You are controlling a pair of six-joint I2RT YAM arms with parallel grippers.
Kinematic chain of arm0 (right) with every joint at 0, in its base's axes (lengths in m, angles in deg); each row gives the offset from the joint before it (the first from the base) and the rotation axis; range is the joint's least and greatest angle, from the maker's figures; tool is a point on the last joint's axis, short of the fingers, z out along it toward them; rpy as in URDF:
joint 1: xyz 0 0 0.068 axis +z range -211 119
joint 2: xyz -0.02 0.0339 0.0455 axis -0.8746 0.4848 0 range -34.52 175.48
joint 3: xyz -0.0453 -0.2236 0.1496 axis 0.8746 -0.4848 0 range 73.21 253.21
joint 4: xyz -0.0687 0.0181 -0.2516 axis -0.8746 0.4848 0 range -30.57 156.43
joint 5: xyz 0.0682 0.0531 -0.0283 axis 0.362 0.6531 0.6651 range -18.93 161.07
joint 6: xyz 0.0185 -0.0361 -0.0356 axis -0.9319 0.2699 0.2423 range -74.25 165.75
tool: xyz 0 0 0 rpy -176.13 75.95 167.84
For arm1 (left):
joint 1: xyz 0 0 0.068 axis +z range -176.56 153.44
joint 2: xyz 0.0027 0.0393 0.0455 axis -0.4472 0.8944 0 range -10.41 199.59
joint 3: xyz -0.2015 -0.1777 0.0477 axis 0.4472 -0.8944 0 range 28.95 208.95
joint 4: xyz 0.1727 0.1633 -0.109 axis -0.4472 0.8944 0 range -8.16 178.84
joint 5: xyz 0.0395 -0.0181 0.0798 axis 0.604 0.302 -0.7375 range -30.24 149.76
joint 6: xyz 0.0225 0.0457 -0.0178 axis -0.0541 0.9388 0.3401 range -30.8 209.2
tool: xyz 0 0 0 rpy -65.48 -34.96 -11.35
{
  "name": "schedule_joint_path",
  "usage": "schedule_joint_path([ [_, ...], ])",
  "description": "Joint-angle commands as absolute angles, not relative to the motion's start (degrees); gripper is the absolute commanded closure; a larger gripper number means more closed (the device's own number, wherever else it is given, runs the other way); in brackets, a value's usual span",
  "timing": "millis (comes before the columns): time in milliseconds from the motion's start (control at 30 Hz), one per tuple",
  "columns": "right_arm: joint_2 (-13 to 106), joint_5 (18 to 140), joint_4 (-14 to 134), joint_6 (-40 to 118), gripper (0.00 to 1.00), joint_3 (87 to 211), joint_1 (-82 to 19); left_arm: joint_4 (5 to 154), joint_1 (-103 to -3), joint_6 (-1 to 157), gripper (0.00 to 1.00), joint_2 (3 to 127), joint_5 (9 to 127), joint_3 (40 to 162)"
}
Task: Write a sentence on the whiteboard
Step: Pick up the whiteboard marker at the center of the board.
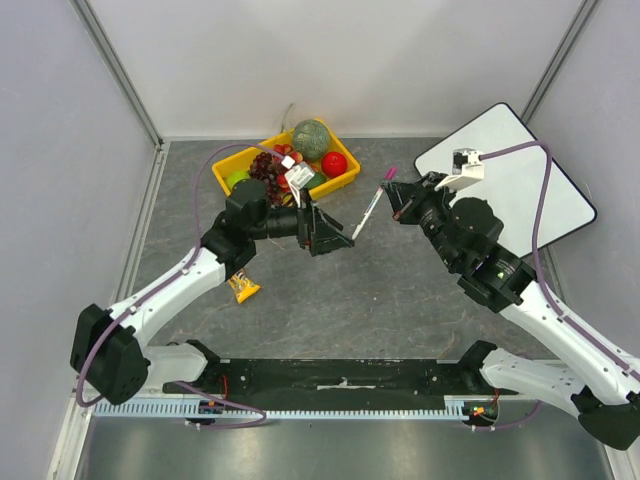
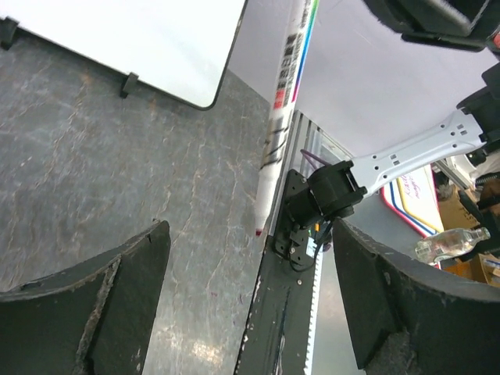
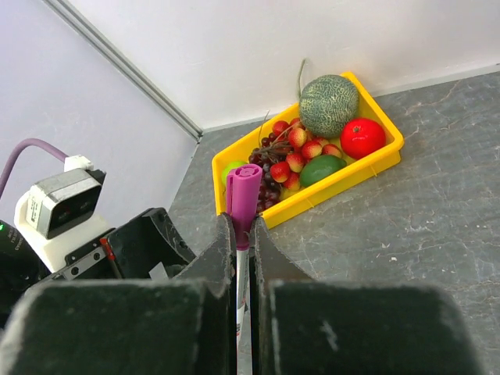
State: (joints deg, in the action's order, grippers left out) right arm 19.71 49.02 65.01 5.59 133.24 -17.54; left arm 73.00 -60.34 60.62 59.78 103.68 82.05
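The whiteboard (image 1: 500,135) lies at the back right, blank, partly under my right arm; its corner and two black clips show in the left wrist view (image 2: 133,39). My right gripper (image 1: 395,195) is shut on a white marker (image 1: 365,215) just below its magenta end (image 3: 244,191), holding it above the table; the fingers (image 3: 221,250) pinch the barrel. The marker's tip (image 2: 258,230) points down toward my left gripper (image 1: 335,235), which is open and empty just left of the tip. In the left wrist view the marker (image 2: 285,94) hangs beyond the wide-apart fingers (image 2: 117,312).
A yellow tray (image 1: 225,172) of fruit stands at the back middle, also in the right wrist view (image 3: 351,178). A yellow snack packet (image 1: 243,289) lies beside the left arm. The black base rail (image 1: 340,375) runs along the near edge. Walls close in on three sides.
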Motion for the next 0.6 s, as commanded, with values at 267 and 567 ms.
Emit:
schedule_joint_path([
  [267, 18.21, 46.10, 63.38, 2.87, 0.93, 133.07, -17.75, 66.11, -64.62, 63.27, 0.31, 67.01, 105.81, 89.50],
  [567, 18.91, 46.28, 63.56, 4.18, 0.65, 133.86, -17.76, 66.98, -64.62, 62.92, 0.98, 67.02, 105.29, 89.94],
])
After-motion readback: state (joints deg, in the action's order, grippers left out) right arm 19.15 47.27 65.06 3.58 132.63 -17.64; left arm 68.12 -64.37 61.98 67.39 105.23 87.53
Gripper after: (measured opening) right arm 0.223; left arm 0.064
